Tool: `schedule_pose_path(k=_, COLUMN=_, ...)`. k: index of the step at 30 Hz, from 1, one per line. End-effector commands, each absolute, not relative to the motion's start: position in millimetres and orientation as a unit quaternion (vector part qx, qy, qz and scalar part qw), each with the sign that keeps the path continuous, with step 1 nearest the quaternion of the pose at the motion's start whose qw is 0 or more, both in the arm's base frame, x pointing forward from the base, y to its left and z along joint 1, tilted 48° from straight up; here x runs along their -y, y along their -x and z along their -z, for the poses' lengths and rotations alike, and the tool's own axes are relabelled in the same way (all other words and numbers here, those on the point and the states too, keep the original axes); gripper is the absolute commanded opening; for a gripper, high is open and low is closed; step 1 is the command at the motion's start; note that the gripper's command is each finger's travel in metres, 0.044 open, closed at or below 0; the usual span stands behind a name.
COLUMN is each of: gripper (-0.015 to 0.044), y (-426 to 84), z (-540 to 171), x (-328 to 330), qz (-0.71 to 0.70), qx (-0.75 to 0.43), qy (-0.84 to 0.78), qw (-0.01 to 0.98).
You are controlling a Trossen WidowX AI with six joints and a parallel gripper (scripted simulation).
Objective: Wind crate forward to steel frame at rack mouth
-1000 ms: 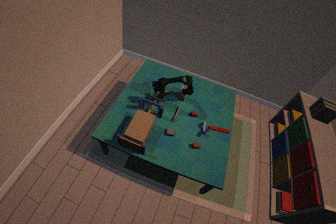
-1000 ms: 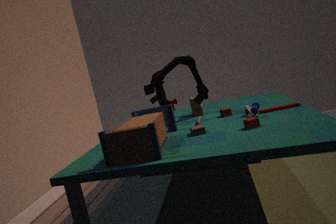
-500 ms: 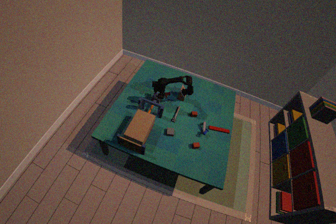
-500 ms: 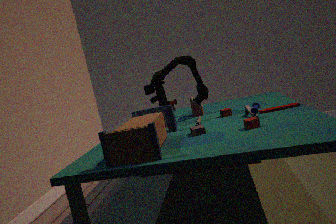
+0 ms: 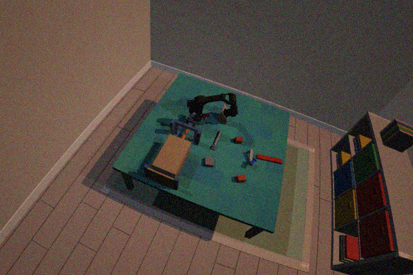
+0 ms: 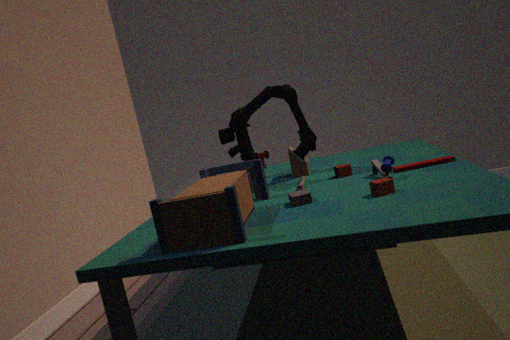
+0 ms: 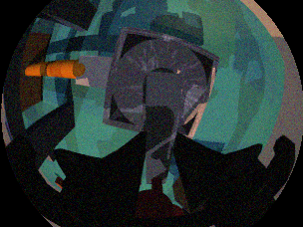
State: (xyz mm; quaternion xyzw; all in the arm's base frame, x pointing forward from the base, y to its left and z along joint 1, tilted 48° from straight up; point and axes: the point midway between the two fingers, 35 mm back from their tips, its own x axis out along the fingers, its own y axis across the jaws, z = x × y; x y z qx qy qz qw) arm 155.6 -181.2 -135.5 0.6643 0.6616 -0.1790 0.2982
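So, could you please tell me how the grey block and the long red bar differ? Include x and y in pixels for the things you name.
The grey block (image 5: pixel 209 161) (image 6: pixel 300 198) is short and chunky, while the red bar (image 5: pixel 269 159) (image 6: pixel 424 164) is long and slender. The block is dull grey; the bar is bright red. Both lie on the bench (image 5: pixel 251 199) (image 6: pixel 335 213) (image 7: pixel 95 136).

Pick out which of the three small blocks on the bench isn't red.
The grey block, leftmost of the three in the top and exterior views; the other two blocks are red.
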Motion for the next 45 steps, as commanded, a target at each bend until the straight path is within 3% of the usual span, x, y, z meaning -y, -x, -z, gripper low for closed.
schedule_pose_path(k=1, gripper=0.0, y=-154.8, z=138.7, x=178.4, qz=0.171, qx=-0.668, qy=-0.656, qw=0.305)
schedule_pose_path(k=31, gripper=0.0, y=-158.6, z=138.0, x=178.3, qz=0.198, qx=-0.658, qy=-0.672, qw=0.277)
schedule_pose_path(k=45, gripper=0.0, y=-152.5, z=139.0, x=179.1, qz=0.153, qx=-0.674, qy=-0.646, qw=0.325)
